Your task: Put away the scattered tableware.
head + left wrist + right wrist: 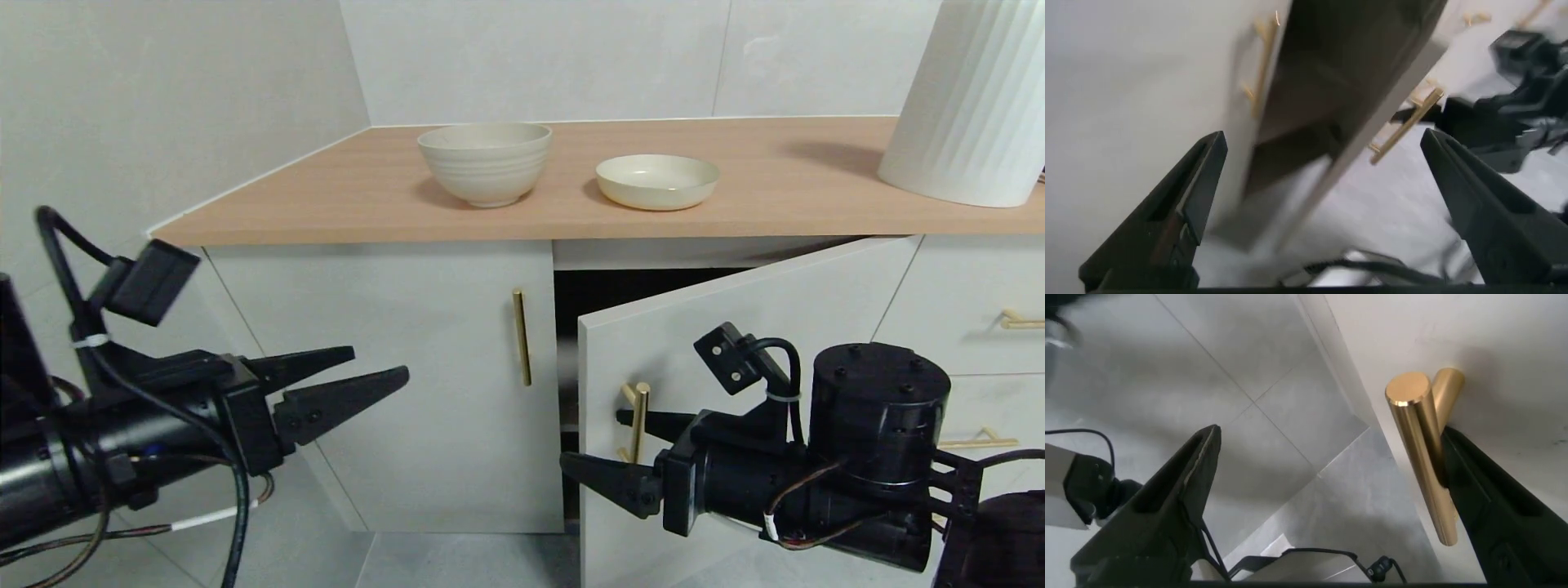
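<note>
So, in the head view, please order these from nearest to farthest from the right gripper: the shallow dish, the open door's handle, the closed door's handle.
1. The open door's handle, right beside the right gripper.
2. The closed door's handle, higher and to the robot's left.
3. The shallow dish, up on the countertop, farthest.

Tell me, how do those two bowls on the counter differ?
The deep bowl is tall with a ribbed wall; the shallow bowl is low and smooth. The deep bowl stands left of the shallow bowl, nearer the corner. Both are cream, upright and apart on the wooden countertop.
</note>
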